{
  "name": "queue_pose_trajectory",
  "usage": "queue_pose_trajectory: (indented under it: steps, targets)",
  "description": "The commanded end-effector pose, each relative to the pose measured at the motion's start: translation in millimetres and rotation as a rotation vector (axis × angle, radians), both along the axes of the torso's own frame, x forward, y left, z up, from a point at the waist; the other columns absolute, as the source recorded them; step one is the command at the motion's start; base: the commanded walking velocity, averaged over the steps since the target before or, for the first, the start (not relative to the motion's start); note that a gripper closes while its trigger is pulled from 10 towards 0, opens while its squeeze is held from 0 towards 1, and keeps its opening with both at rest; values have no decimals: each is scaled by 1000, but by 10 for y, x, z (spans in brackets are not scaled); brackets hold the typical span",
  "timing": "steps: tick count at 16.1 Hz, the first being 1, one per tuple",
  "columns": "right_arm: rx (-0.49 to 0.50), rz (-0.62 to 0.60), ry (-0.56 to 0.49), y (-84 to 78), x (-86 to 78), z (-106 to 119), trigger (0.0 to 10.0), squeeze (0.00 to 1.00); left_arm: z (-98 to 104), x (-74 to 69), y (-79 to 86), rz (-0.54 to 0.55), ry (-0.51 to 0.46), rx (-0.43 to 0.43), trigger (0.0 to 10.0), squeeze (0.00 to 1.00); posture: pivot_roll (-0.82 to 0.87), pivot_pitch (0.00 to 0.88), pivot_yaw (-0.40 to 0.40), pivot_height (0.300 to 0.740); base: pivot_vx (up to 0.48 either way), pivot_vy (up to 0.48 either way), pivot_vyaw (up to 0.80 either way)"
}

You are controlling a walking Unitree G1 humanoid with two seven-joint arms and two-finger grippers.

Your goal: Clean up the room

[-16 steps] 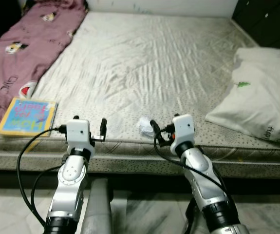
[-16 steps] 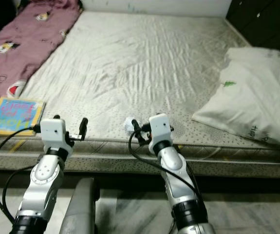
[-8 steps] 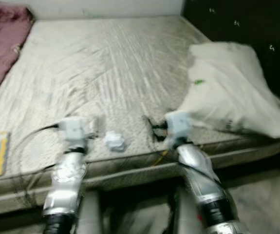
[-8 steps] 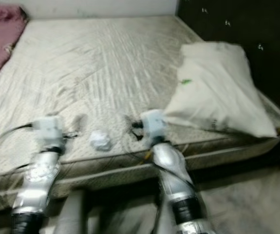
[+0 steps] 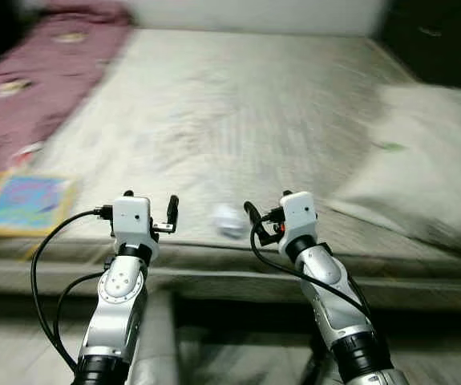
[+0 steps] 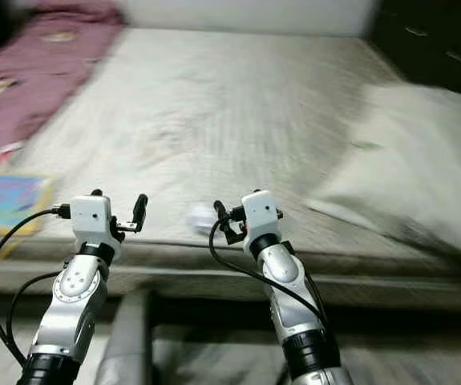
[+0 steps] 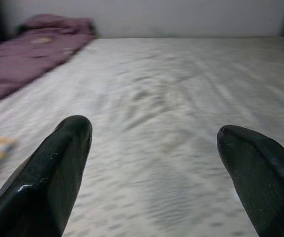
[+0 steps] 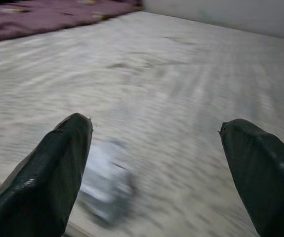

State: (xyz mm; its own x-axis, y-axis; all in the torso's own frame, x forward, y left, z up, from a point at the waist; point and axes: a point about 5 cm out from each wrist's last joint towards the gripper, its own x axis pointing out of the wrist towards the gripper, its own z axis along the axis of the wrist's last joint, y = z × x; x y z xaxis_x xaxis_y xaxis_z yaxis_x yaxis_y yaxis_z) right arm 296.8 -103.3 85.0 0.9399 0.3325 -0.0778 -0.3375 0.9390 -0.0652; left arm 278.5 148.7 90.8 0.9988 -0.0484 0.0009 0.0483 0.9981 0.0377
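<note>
A crumpled white paper ball [image 5: 228, 220] lies near the front edge of the bare mattress [image 5: 238, 104], between my two raised arms. My right gripper [image 5: 266, 216] hovers just right of it, open and empty; in the right wrist view the ball [image 8: 104, 185] sits beside one finger [image 8: 48, 173]. My left gripper [image 5: 148, 204] is held open over the mattress edge, left of the ball, with nothing between its fingers [image 7: 53, 168]. A colourful book [image 5: 23, 204] rests at the front left of the mattress. The pictures are blurred by motion.
A maroon blanket [image 5: 38, 88] covers the far left of the bed. A large white pillow [image 5: 422, 184] lies at the right. Dark cabinets [image 5: 438, 40] stand behind it. The bed's front edge [image 5: 230, 269] runs just under both grippers.
The camera swung right, then back left, so the whole scene shifted. The paper ball, book and pillow stay put on the mattress. Both arms keep the same raised pose.
</note>
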Motion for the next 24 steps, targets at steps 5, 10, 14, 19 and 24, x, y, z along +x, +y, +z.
queue_pose_trajectory:
  steps: [5, 10, 14, 19, 24]
  targets:
    - [-42, 110, 41, 117, 28, -56, 10000, 0, 11, -6, 3, 4, -2, 5, 10000, 0, 90, 0, -32, 504, 0, 0, 788]
    - [-55, 137, 59, 188, 93, -97, 10000, 0, 71, -158, 98, 39, -8, 14, 10000, 0, 122, 0, 2, 504, 0, 0, 290]
    - [-26, 150, 45, 264, 193, -57, 10000, 0, 72, -242, 100, 23, 13, 35, 10000, 0, 181, 30, -8, 485, 0, 0, 0]
    - [-37, 148, 44, 301, 344, -28, 10000, 0, 69, -407, 188, 52, 56, 49, 10000, 0, 214, 64, -5, 485, 0, 0, 0]
    - [-128, 186, -2, 418, 393, -20, 10000, 0, 112, -418, 91, 29, 69, 37, 10000, 0, 217, 99, 4, 485, 0, 0, 0]
